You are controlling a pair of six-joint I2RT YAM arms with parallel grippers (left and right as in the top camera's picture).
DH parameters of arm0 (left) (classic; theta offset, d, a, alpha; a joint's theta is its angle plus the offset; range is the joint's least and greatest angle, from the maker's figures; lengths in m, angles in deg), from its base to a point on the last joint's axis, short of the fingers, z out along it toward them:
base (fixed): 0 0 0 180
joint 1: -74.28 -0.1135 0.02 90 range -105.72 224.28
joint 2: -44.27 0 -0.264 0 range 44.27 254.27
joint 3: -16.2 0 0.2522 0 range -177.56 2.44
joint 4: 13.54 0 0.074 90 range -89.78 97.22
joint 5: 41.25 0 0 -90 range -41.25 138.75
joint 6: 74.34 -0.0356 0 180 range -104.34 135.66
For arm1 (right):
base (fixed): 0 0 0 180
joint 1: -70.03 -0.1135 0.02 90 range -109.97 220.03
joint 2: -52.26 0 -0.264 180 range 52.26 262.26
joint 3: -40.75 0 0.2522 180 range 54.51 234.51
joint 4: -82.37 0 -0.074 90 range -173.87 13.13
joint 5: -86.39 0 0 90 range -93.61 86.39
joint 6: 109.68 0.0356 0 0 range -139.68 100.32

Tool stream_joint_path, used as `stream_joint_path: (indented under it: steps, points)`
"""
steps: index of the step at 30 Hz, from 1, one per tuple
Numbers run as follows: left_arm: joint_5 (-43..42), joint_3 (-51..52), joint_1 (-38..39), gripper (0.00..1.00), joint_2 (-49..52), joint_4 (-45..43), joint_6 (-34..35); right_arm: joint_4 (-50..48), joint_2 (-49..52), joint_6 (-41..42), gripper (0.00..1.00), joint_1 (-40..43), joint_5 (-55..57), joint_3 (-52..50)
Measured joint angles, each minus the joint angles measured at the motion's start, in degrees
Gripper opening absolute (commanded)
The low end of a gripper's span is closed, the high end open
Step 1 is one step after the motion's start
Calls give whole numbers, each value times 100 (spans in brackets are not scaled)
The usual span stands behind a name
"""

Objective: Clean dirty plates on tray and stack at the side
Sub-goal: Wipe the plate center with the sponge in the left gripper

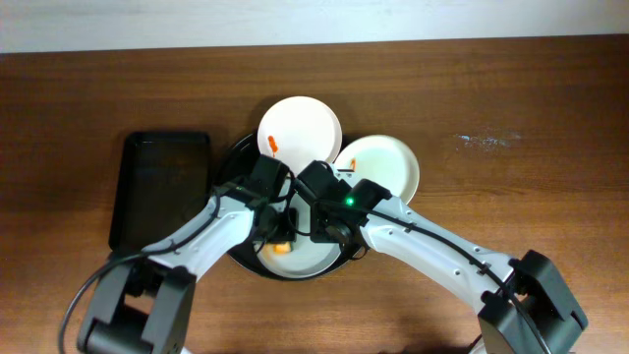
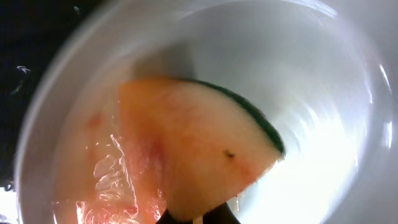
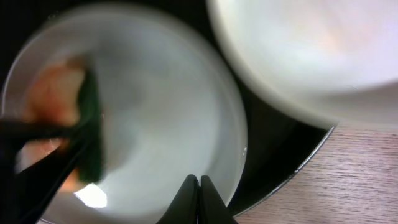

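Observation:
A white plate (image 1: 313, 259) lies in the round black tray (image 1: 239, 259). It carries orange-red smears and wet foam in the left wrist view (image 2: 323, 93). My left gripper (image 1: 280, 232) is shut on an orange sponge with a green back (image 2: 199, 143) and presses it onto this plate. The sponge also shows in the overhead view (image 1: 283, 249) and in the right wrist view (image 3: 87, 124). My right gripper (image 3: 199, 186) is shut, its tips over the same plate (image 3: 161, 106) near its rim; in the overhead view it (image 1: 320, 228) sits beside the left one.
A white plate with orange stains (image 1: 300, 128) lies at the tray's far edge. Another white plate (image 1: 381, 162) overlaps the tray's right side and shows in the right wrist view (image 3: 298, 50). A black rectangular tray (image 1: 162, 187) lies to the left on the wooden table (image 1: 511, 118).

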Motion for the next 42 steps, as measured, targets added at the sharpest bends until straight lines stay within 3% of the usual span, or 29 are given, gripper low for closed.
stream_joint_path:
  steps: [6,10,11,14,16,19,23,27,28,42]
  points:
    - [-61,-140,-42,0,243,-72,2,-4,0,0,4,-4,-85,0]
    - [-160,-162,-116,0,271,-31,0,35,0,31,29,-4,-107,0]
    - [-160,-162,-116,0,271,-28,0,33,0,7,40,-4,-103,0]
    - [-164,-192,-120,0,286,-9,0,-133,0,-20,52,28,-72,-103]
    - [-166,-219,-122,0,297,24,0,-380,4,-142,52,131,-59,-284]
    - [-181,-234,-127,0,297,42,0,-800,96,-382,48,376,-111,-463]
    - [-186,-243,-133,0,297,50,0,-1447,549,-839,25,927,-426,-671]
    - [-188,-243,-138,0,297,57,0,-1624,861,-1126,22,1054,-758,-658]
    - [-190,-245,-138,0,297,61,0,-1698,876,-1150,4,1058,-857,-643]
    - [431,-291,-129,0,319,70,-4,-1711,931,-1375,4,1132,-1362,-612]
